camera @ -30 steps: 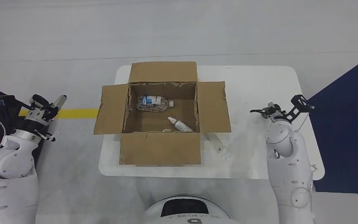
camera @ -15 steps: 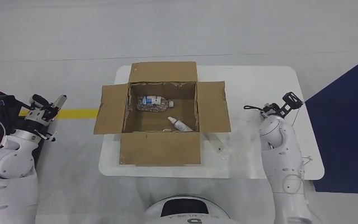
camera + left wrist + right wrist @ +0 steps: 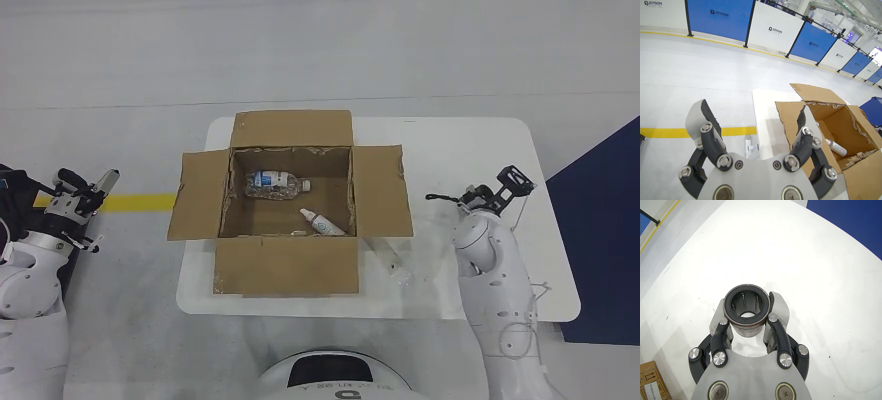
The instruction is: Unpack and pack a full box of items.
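An open cardboard box (image 3: 290, 265) stands mid-table with its flaps spread. Inside lie a clear plastic bottle (image 3: 272, 183) and a white tube (image 3: 322, 223); the tube (image 3: 836, 147) also shows in the left wrist view, deep in the box (image 3: 831, 113). My right gripper (image 3: 746, 306) is shut on a steel cylindrical bearing (image 3: 747, 329) with a black ring end, held just above the white table (image 3: 810, 275). From above, that gripper (image 3: 500, 187) hangs over the table right of the box. My left gripper (image 3: 753, 107) is open and empty, off the table's left side (image 3: 90, 188).
A clear plastic item (image 3: 385, 255) lies on the table by the box's right front corner. A box corner (image 3: 653, 380) shows in the right wrist view. The table (image 3: 470, 140) has bare white surface right of the box. A yellow floor line (image 3: 140, 202) runs at left.
My right arm has shifted left, toward the box, carrying the bearing. The left arm and the items in the box have not moved.
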You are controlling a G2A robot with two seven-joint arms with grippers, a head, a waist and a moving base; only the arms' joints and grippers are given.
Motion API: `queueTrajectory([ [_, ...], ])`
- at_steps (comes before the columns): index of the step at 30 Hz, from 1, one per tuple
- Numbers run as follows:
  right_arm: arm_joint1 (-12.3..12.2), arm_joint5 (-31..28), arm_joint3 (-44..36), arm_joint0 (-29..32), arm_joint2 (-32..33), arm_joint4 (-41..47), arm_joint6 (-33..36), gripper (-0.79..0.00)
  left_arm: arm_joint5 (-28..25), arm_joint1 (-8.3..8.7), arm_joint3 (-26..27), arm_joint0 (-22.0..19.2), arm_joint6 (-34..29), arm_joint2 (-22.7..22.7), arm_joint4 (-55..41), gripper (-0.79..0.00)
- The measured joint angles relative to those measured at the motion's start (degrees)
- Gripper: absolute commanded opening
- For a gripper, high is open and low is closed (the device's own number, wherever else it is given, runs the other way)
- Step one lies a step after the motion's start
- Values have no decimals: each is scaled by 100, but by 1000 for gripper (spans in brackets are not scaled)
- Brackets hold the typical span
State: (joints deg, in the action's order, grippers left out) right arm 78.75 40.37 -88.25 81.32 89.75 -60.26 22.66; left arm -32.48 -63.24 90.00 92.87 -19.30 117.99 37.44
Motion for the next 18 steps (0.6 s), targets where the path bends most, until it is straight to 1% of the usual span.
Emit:
queueTrajectory([
  [5,16,24,7,4,-83,-48,47,-496,0,0,0,0,0,0,0,0],
  [8,25,19,68,-15,-111,-47,46,-480,0,0,0,0,0,0,0,0],
  [13,39,-80,105,2,-137,13,-3,-397,0,0,0,0,0,0,0,0],
  [14,42,-90,109,13,-137,22,-18,-228,0,0,0,0,0,0,0,0],
  [15,44,-94,110,21,-138,26,-29,-166,0,0,0,0,0,0,0,0],
  [16,47,-98,108,29,-140,32,-35,-65,0,0,0,0,0,0,0,0],
  [17,50,-101,99,43,-144,37,-42,0,0,0,0,0,0,0,0,0],
  [18,52,-97,84,56,-148,37,-51,0,0,0,0,0,0,0,0,0],
])
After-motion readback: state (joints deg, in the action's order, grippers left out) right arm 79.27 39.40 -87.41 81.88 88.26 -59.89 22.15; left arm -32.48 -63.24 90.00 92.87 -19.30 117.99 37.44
